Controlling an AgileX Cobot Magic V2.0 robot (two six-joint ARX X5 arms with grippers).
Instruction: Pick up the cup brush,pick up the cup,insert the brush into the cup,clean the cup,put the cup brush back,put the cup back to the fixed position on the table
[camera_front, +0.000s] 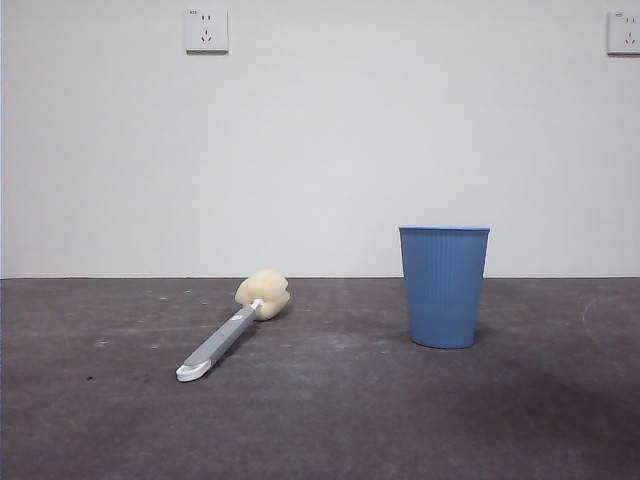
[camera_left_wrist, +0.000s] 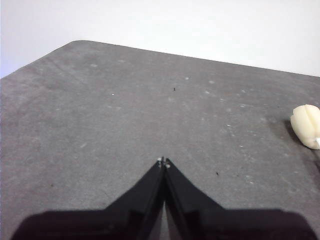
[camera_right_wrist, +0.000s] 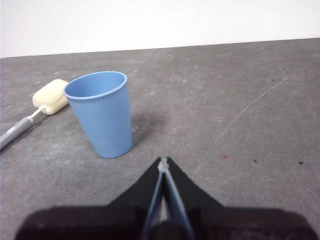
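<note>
Front view: the dark grey table (camera_front: 330, 420) meets a white wall (camera_front: 320, 140) with two sockets (camera_front: 206, 30). The cup brush (camera_front: 235, 325) lies centre-left, the cup (camera_front: 444, 287) upright centre-right. Left gripper (camera_left_wrist: 163, 161) and right gripper (camera_right_wrist: 163, 160) are closed, empty, apart from both.

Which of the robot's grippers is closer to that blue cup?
Right. The right gripper sits just short of the upright cup; the left gripper faces bare table, with only the brush's sponge at its view's edge.

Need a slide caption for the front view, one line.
Cup brush lying flat on the table, blue cup upright beside it, apart.
</note>
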